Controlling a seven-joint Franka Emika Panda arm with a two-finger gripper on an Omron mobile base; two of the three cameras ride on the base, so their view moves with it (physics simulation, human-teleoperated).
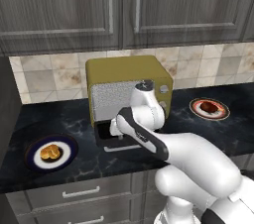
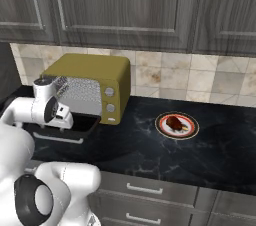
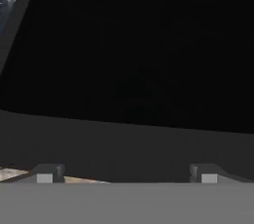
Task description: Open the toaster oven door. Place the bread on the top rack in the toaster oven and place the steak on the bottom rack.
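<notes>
The olive-yellow toaster oven (image 1: 126,67) stands at the back of the counter. Its door (image 3: 134,54) hangs open, folded down flat in front of the speckled grey cavity (image 2: 82,95). The silver handle (image 1: 121,147) points toward me. My gripper (image 3: 126,174) hovers open just above the door's black glass, its fingertips (image 3: 47,173) far apart with nothing between them. The bread (image 1: 49,152) lies on a blue-rimmed plate at front left. On a red-rimmed plate to the right of the oven lies the steak (image 2: 175,122). I cannot make out the top rack or bottom rack inside the cavity.
Dark grey wall cabinets (image 1: 124,5) hang above the oven and a tiled backsplash (image 2: 200,80) runs behind it. Drawers (image 2: 145,190) sit under the black marble counter (image 2: 150,155). My arm's wrist (image 1: 149,104) covers part of the oven's front.
</notes>
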